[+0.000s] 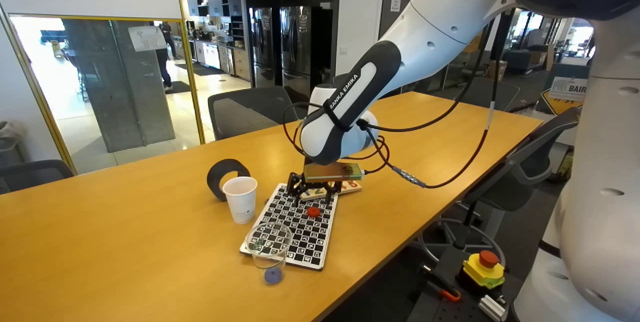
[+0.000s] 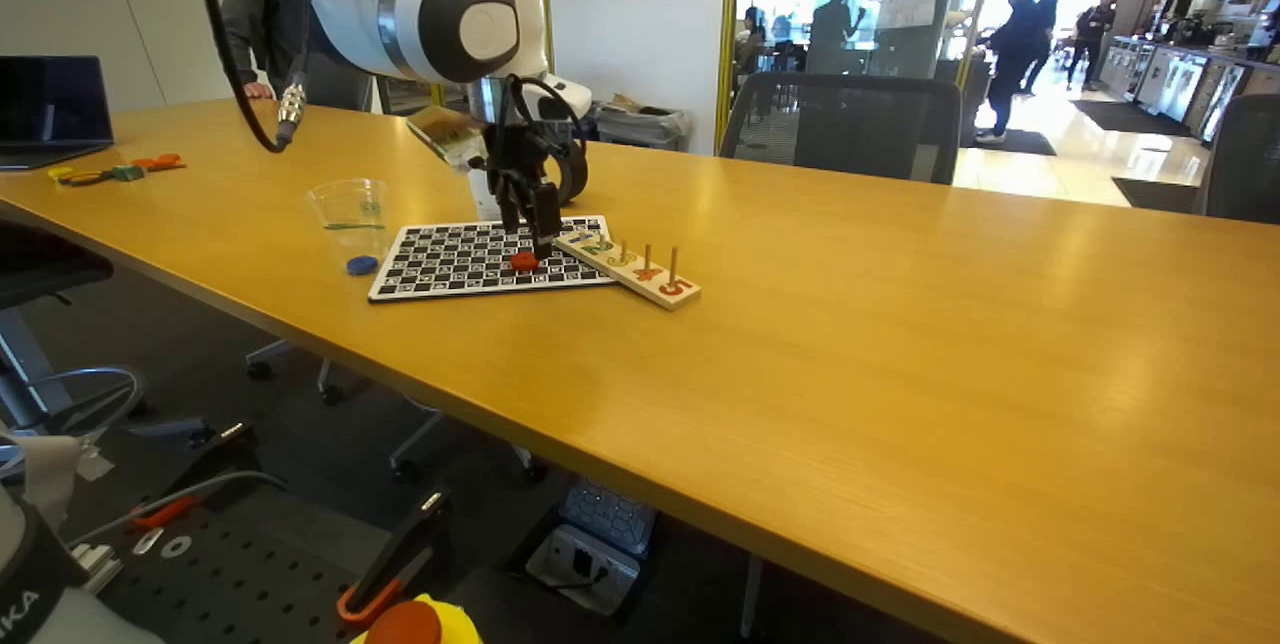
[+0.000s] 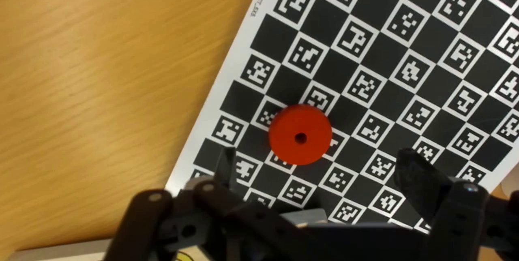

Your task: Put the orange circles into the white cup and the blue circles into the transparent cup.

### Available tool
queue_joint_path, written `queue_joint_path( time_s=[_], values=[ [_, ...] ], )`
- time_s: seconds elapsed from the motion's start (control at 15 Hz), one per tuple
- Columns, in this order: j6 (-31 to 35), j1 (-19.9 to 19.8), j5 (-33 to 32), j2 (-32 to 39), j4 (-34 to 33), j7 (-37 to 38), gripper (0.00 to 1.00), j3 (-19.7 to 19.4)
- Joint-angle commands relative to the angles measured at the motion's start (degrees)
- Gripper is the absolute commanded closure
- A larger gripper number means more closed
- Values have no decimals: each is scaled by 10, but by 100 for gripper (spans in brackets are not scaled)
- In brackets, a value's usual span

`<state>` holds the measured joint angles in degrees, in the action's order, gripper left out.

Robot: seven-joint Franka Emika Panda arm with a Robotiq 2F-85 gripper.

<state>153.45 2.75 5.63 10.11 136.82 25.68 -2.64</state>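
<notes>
In an exterior view, the desk [image 1: 125,242] extends broadly to the left, while its right edge runs near the checkered board [image 1: 301,242], with only a narrow strip of desk between them. On this board, closer to its right edge, lies an orange circle [image 1: 313,212]. The fingers [image 1: 295,187] hang close above the board and stand apart from each other. The white cup [image 1: 241,203] is upright just beside the left edge of the board, in front of a dark ring [image 1: 215,182]; whether these two touch, I cannot tell. A blue circle [image 1: 273,275] is at the bottom of the transparent cup [image 1: 267,259], which stands at the near end of the board.

In an exterior view, a peg board [image 2: 640,274] lies with one end over the checkered board, and to its right the desk goes on in a wide stretch. The white cup shows only partly, behind the end of the arm [image 2: 485,32].

In the wrist view, the fingers are spread wide; the orange circle lies flat between their tips, nearer to the left one in this view, and board is visible on both sides of it.
</notes>
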Motion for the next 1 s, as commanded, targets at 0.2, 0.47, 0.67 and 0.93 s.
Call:
queue_joint_path(
  time_s=[0.2,0.47,0.67,0.93],
  values=[
    [29,-16,73,18,3,-80,0,23],
    [27,-16,77,20,5,-88,0,21],
    [28,-15,69,21,6,-81,0,16],
    [31,-15,70,23,5,-83,7,17]
  ],
)
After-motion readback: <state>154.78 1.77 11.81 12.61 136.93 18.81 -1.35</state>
